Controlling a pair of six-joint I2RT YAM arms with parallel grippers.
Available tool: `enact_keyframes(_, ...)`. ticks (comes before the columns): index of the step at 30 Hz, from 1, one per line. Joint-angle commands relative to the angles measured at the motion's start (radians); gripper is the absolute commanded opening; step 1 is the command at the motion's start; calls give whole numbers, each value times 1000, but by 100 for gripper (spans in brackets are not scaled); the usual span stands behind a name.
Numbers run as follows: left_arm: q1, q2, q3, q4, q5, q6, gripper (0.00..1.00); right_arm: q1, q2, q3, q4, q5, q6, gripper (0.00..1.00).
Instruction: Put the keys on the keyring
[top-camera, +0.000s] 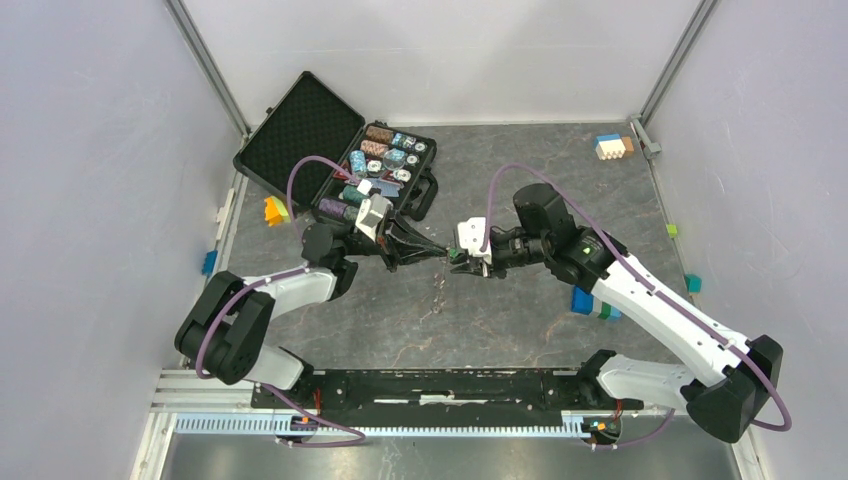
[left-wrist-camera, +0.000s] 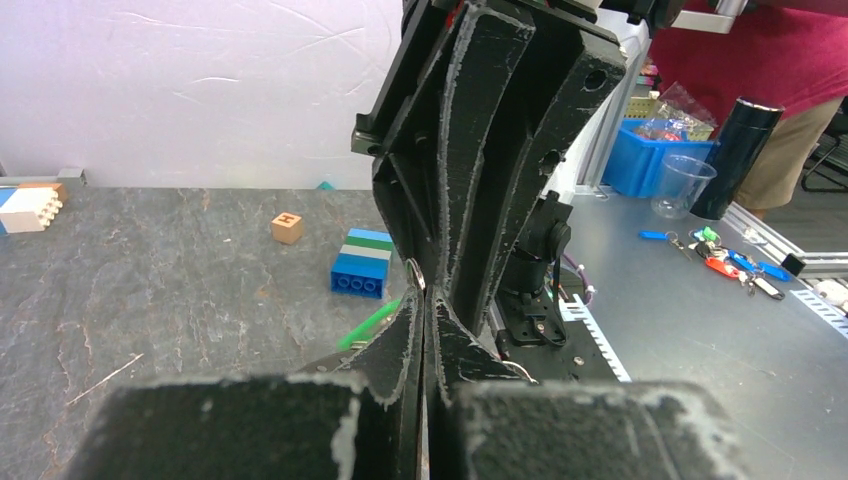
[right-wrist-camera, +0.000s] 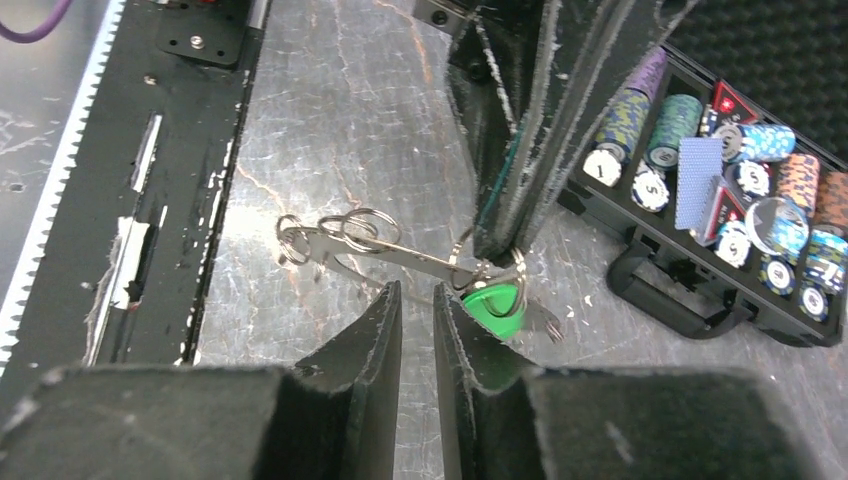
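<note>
L claw (left-wrist-camera: 420, 298) and R claw (right-wrist-camera: 417, 297) meet tip to tip over mid bench (top-camera: 500, 335); L is clamped on the keyring (left-wrist-camera: 414, 271), R has its jaws a little apart w/ nothing between them.
L to R: open black case (top-camera: 300, 125) w/ poker chips at far left of the bench, orange block (top-camera: 273, 210) just beside it. L arm reaches in from the left, fingers pressed together, thin ring pinched at the tips. Green-head key (right-wrist-camera: 492, 302) hangs on the ring right under the L tips, just beside the R claw's right finger; can't tell if they touch. Grey metal strip w/ small rings (right-wrist-camera: 340, 240) trails off the same ring; can't tell if it touches the bench. Blue block (top-camera: 583, 300) sits by the R arm, white/blue block (top-camera: 610, 146) in the far right corner.
</note>
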Motion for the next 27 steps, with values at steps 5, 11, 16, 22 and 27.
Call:
enact_keyframes(5,1,-32,20,44,-8,8,2,-3,4,9,82,101,58,27)
enact_keyframes(11,0,-32,18,44,-6,11,2,-4,0,12,90,109,67,27)
enact_keyframes(16,-2,-28,18,43,-4,13,2,-2,6,13,97,90,77,27)
enact_keyframes(22,-6,-25,17,43,-3,16,2,-3,18,3,132,80,107,26)
enact_keyframes(27,-6,-22,17,43,3,18,2,-3,20,1,152,83,124,25)
